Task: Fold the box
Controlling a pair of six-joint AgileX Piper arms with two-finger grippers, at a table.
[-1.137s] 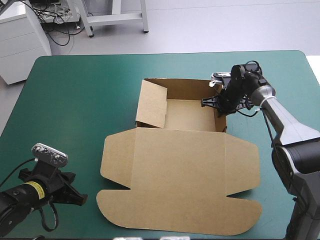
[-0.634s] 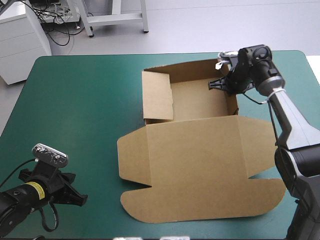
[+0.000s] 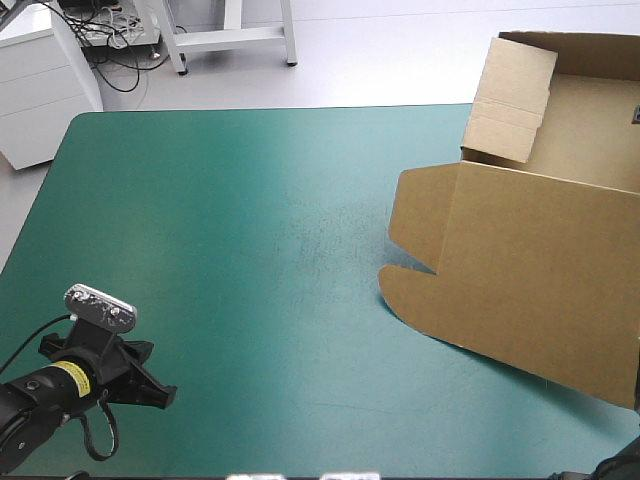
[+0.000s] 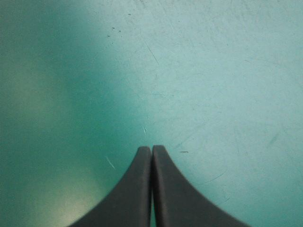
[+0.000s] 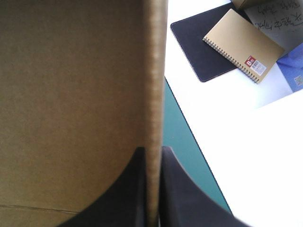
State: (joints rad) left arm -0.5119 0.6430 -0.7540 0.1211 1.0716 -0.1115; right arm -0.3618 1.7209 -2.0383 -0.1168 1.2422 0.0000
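place: robot lab or office | cues: teal-green bench; white drawer cabinet; loose floor cables; spiral notebook partly on a black mat

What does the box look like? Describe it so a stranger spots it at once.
Above the table's teal-green cover, look to the far right corner. There is the box: brown board, walls raised, lid open flat. It is the only brown thing above the cover, one wall pinched in the right gripper.
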